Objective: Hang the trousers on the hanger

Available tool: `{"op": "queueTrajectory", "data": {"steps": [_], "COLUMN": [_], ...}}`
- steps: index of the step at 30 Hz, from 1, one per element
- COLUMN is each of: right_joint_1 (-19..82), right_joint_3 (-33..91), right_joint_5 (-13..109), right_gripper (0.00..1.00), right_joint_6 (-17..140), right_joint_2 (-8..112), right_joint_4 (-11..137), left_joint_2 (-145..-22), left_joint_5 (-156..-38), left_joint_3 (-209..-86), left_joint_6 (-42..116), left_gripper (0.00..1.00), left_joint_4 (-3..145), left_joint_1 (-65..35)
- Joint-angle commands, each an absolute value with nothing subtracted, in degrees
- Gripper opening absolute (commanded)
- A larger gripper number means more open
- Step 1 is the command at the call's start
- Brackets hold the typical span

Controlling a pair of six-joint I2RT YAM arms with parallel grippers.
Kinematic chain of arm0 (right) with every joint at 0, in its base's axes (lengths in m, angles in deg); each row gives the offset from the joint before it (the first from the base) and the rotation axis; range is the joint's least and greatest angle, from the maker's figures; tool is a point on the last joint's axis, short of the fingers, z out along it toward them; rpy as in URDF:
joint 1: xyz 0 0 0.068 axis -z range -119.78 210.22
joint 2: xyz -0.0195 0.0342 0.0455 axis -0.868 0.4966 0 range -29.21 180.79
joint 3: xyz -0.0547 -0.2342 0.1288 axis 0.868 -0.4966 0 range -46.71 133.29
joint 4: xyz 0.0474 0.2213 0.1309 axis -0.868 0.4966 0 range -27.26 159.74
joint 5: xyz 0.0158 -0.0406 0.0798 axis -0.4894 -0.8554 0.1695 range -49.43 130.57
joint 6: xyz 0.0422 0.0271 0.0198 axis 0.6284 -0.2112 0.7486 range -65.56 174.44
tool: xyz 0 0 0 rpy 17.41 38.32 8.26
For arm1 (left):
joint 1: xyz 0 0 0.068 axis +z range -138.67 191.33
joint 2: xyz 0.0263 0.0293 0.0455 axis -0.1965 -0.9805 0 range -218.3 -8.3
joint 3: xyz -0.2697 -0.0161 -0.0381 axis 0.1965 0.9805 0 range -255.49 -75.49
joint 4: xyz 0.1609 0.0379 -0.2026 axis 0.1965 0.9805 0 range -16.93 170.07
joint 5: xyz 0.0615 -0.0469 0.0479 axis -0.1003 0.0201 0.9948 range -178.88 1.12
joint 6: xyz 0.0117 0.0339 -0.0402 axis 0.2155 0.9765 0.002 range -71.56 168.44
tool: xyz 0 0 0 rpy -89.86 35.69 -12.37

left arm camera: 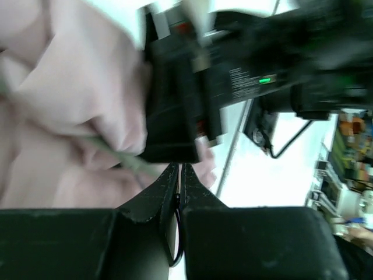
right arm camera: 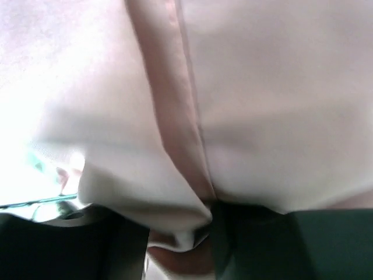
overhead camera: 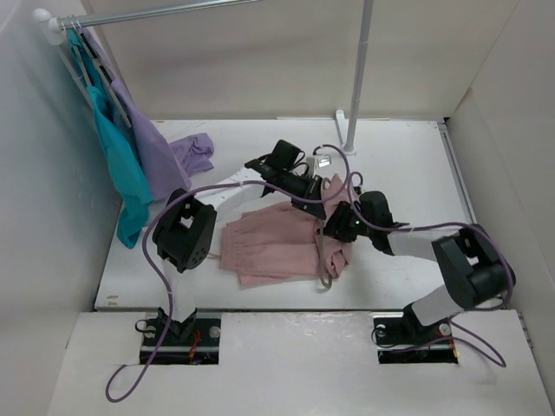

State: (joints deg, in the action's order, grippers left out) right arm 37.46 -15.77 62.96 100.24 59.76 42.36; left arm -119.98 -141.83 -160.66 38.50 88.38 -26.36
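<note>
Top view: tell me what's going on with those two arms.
Both arms work over the pink trousers lying on the table. The right gripper has bunched fabric between its fingers. The left gripper, fingers together, sits by the thin hanger against the cloth. The trousers are not yet hung on it.

— What lies on the white table point(overhead camera: 408, 173)?
— Pink trousers point(overhead camera: 269, 247) are spread at its centre, with a thin hanger point(overhead camera: 325, 279) at their 3 o'clock end.
— Anything else?
— A crumpled lilac garment point(overhead camera: 195, 152) at 10 o'clock, and a clothes-rack foot point(overhead camera: 342, 117) at 12 o'clock.
</note>
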Motion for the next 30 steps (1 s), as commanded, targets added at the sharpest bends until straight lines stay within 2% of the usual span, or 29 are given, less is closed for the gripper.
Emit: {"op": "queueTrajectory", "data": {"steps": [1,7,12,13,15,17,18,19,22,26,30], "right_joint_1": [38.51,39.57,41.93,41.94,43.34,44.23,45.01,45.71,46.42,46.42,45.81], "right_joint_3": [-12.28,-0.14,11.27,12.52,15.07,15.08,15.60,16.39,17.01,11.51,5.07], "right_joint_5": [50.86,43.30,45.31,46.01,47.59,49.61,51.88,53.21,61.19,68.87,68.08], "right_gripper": [0.49,0.52,0.71,0.78,0.81,0.75,0.69,0.54,0.41,0.15,0.00], "right_joint_6": [93.83,86.62,80.03,78.02,77.30,76.50,76.50,76.50,77.37,81.50,86.08], "right_joint_2": [52.46,44.63,44.09,44.09,44.09,44.88,45.93,48.98,55.14,62.37,65.61], "right_joint_4": [59.42,80.47,93.56,94.63,95.35,91.85,88.35,86.84,81.05,73.15,64.95], "left_joint_2": [-118.78,-115.53,-114.91,-114.91,-114.91,-115.43,-115.44,-115.44,-116.75,-117.90,-118.60], "left_joint_5": [-136.70,-129.58,-128.96,-128.96,-128.43,-128.43,-128.43,-128.43,-129.13,-129.75,-130.36], "left_joint_3": [-158.81,-154.86,-155.64,-155.65,-157.31,-157.84,-158.54,-158.55,-160.12,-161.45,-165.22], "left_joint_6": [41.93,42.55,43.08,43.08,43.08,43.08,43.08,43.08,43.08,43.60,45.53], "left_gripper": [0.00,0.00,0.00,0.00,0.00,0.00,0.00,0.00,0.00,0.00,0.00], "left_joint_4": [90.73,89.59,89.59,89.59,89.59,90.21,90.81,90.82,92.49,93.80,95.03], "left_joint_1": [-28.05,-28.04,-28.04,-28.04,-28.56,-28.57,-28.57,-28.57,-28.04,-27.51,-27.51]}}
